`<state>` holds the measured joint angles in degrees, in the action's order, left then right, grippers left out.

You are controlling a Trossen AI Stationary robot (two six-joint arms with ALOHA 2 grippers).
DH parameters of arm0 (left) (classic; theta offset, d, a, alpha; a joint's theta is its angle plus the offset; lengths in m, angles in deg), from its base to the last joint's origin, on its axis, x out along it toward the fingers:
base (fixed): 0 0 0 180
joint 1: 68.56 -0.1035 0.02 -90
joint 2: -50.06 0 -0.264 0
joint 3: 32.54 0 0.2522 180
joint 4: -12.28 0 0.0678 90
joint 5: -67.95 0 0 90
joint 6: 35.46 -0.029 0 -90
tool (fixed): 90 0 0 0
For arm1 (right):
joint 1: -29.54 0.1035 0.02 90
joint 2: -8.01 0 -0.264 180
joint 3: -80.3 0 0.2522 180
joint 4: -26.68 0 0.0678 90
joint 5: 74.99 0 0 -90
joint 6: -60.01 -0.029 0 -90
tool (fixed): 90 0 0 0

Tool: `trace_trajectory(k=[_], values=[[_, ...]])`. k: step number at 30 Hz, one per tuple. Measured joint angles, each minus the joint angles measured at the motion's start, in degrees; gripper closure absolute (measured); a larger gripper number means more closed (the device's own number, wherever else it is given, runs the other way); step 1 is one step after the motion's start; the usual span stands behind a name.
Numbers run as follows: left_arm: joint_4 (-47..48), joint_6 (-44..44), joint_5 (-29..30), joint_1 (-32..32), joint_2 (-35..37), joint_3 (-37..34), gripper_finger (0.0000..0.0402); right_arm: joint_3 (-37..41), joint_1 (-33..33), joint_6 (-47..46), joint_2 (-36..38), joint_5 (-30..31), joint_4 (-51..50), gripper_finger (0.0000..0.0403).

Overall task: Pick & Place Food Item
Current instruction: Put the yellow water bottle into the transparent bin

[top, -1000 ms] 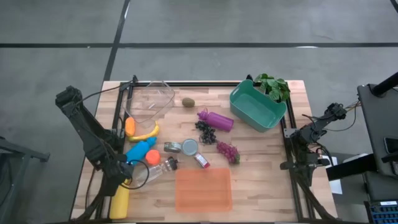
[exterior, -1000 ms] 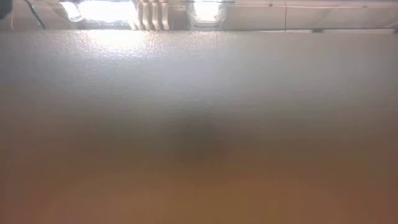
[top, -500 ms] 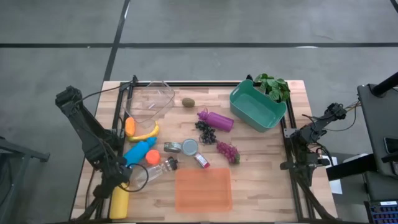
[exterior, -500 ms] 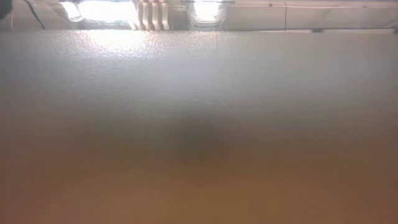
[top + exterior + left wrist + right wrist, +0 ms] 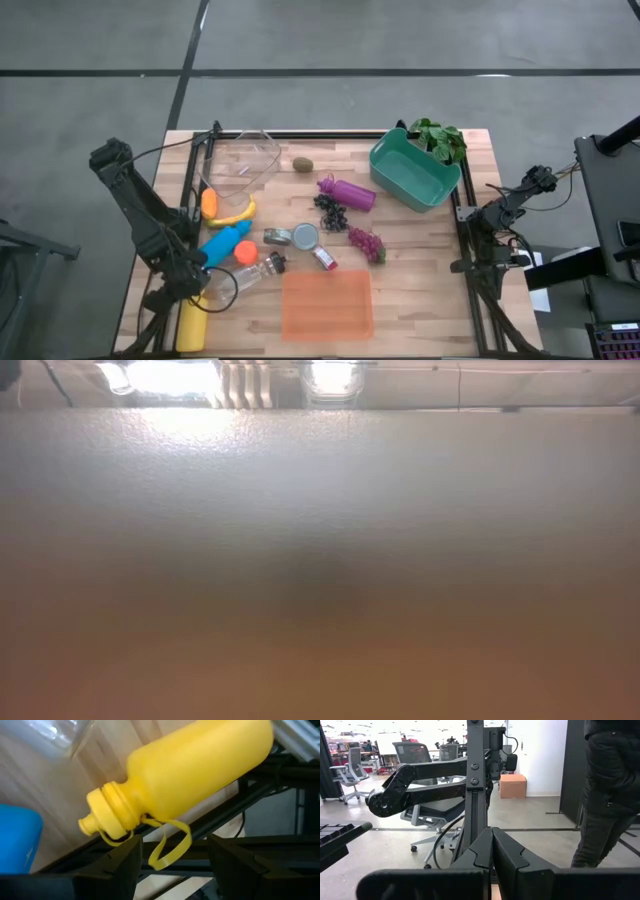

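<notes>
The food lies on the wooden table: a banana [image 5: 236, 213] and an orange [image 5: 209, 203] at the left, a kiwi [image 5: 302, 164] farther back, dark grapes [image 5: 332, 212] and purple grapes [image 5: 366, 243] in the middle. My left gripper [image 5: 197, 289] hangs open near the table's near-left corner, pointing steeply down over the cap end of a lying yellow bottle [image 5: 195, 770]. Its fingers [image 5: 122, 865] stand either side of the bottle's strap loop [image 5: 170, 845] without touching it. My right gripper [image 5: 492, 851] is shut, level, parked over the table's right edge.
A clear tub [image 5: 240, 160], a teal bin [image 5: 413, 176] and an orange tray [image 5: 326, 303] stand on the table. A blue bottle [image 5: 225, 242], a purple bottle [image 5: 350, 192], cans [image 5: 305, 236] and a clear bottle [image 5: 252, 268] lie among the food. The low view shows only blur.
My left gripper has rolled about its own pointing line while staying over the yellow bottle's cap end. Nothing on the table has moved.
</notes>
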<state>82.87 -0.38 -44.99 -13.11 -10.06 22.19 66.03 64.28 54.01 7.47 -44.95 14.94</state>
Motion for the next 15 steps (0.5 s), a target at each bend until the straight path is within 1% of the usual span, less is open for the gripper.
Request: trace_trajectory(k=[15], values=[[1.3,-1.9,1.4,0.6,-0.1,-0.1,0.0177,0.0,0.0,0.0,0.0,0.0,0.0,0.0395]])
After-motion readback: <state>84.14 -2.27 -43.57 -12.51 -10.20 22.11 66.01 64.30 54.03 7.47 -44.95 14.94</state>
